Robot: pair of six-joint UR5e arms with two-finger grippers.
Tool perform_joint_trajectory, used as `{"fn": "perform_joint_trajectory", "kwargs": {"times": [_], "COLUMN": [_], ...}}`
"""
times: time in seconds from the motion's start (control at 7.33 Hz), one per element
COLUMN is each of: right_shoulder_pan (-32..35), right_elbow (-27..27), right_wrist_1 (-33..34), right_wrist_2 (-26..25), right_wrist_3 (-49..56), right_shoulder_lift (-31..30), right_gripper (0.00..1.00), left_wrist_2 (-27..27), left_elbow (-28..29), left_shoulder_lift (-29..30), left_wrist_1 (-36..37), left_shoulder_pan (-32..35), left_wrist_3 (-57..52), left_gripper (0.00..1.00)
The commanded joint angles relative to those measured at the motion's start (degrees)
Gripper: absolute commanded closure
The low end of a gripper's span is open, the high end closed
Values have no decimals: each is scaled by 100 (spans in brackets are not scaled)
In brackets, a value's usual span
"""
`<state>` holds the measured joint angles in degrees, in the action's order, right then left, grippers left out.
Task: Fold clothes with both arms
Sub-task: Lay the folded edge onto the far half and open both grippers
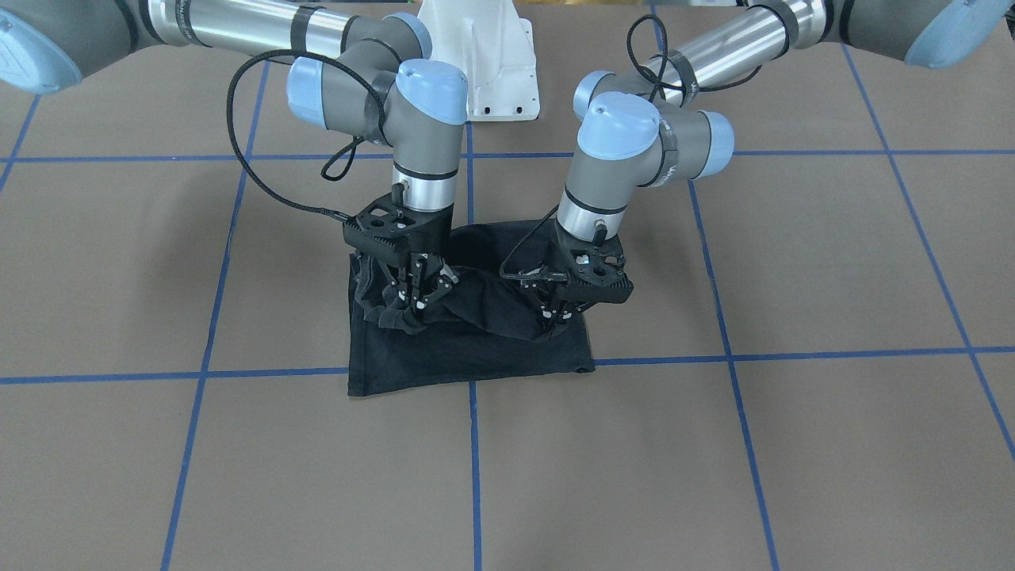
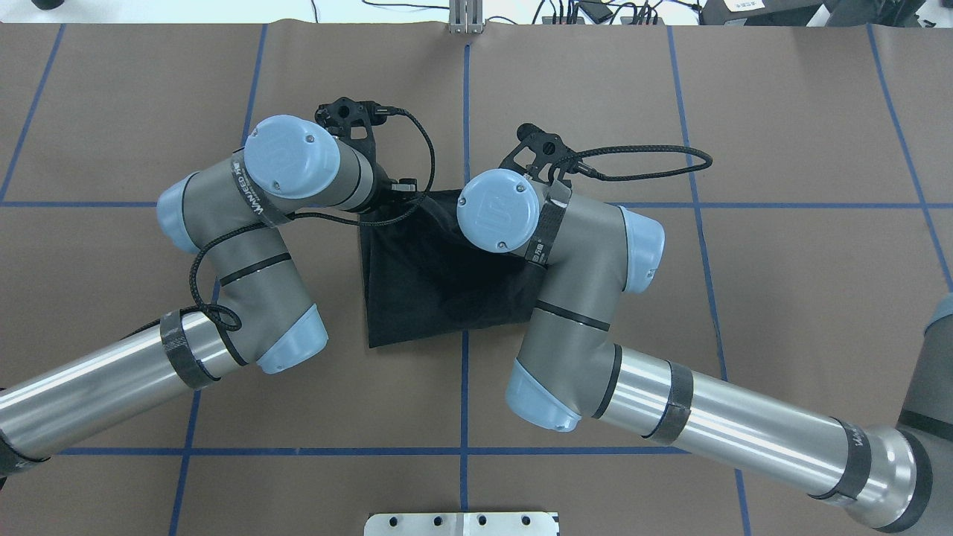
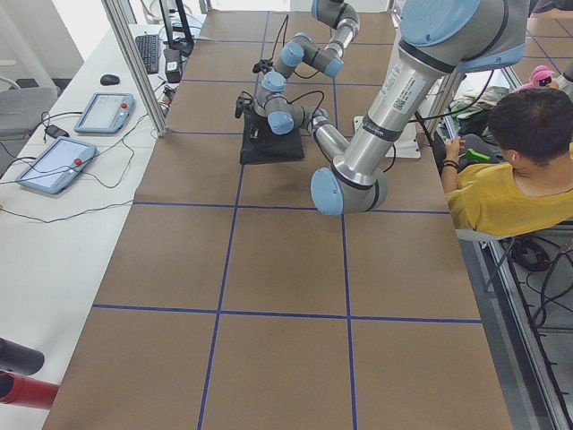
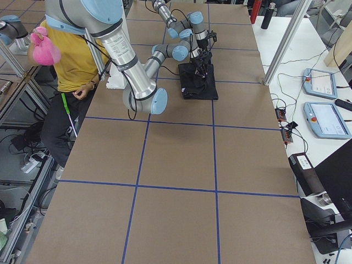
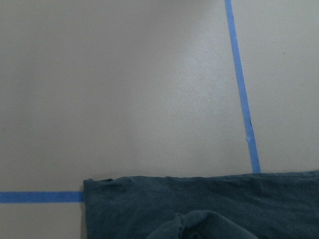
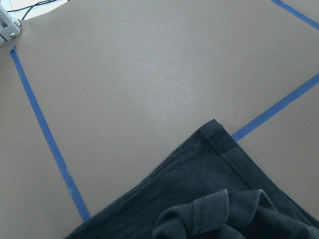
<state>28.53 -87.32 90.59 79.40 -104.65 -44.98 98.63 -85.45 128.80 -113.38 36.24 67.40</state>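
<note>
The black T-shirt (image 1: 468, 357) lies folded into a small rectangle at the table's middle, graphic hidden; it also shows in the overhead view (image 2: 432, 275). My left gripper (image 1: 557, 317) points down over the shirt's edge on the front view's right side, fingers closed on a raised fold of cloth. My right gripper (image 1: 419, 305) points down over the other edge, closed on bunched cloth. The left wrist view shows the shirt's edge (image 5: 224, 199) with a cloth lump at the bottom. The right wrist view shows a shirt corner (image 6: 214, 149) and bunched cloth. Both grippers are partly hidden under the wrists in the overhead view.
The brown table carries a grid of blue tape lines (image 1: 476, 460). The white pedestal base (image 1: 492, 55) stands behind the shirt. A person in a yellow shirt (image 3: 510, 179) sits beside the table. Teach pendants (image 4: 324, 118) lie on a side bench.
</note>
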Motion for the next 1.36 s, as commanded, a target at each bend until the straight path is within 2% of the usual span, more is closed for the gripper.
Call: {"fn": "perform_joint_trajectory", "kwargs": {"times": [0.0,0.14,0.27,0.41,0.55,0.68,0.82,0.95,1.09,1.23], "right_shoulder_pan": [99,239,388,572,783,759,541,174,-213,-339], "right_elbow": [231,389,478,470,392,304,260,259,294,312], "right_wrist_1": [-155,-408,-498,-438,-402,-358,-349,-349,-358,-349], "right_wrist_2": [14,206,443,915,1459,1525,1439,1090,608,516], "right_wrist_3": [172,295,740,796,875,876,876,850,806,797], "right_shoulder_lift": [7,7,189,365,489,508,508,490,464,455], "right_gripper": [100,10,0,0,0,0,0,0,9,70], "left_wrist_2": [-1,7,7,77,347,820,929,948,1122,1202], "left_elbow": [247,388,372,310,214,100,73,73,73,73], "left_shoulder_lift": [-4,-4,5,-4,-4,-73,-144,-196,-275,-293], "left_wrist_1": [-192,-463,-596,-833,-852,-853,-853,-853,-861,-861], "left_shoulder_pan": [137,155,155,181,260,521,628,760,857,901], "left_wrist_3": [-253,-253,-253,-253,-697,-1137,-1367,-1735,-1974,-1985], "left_gripper": [100,58,1,0,0,0,0,0,0,0]}}
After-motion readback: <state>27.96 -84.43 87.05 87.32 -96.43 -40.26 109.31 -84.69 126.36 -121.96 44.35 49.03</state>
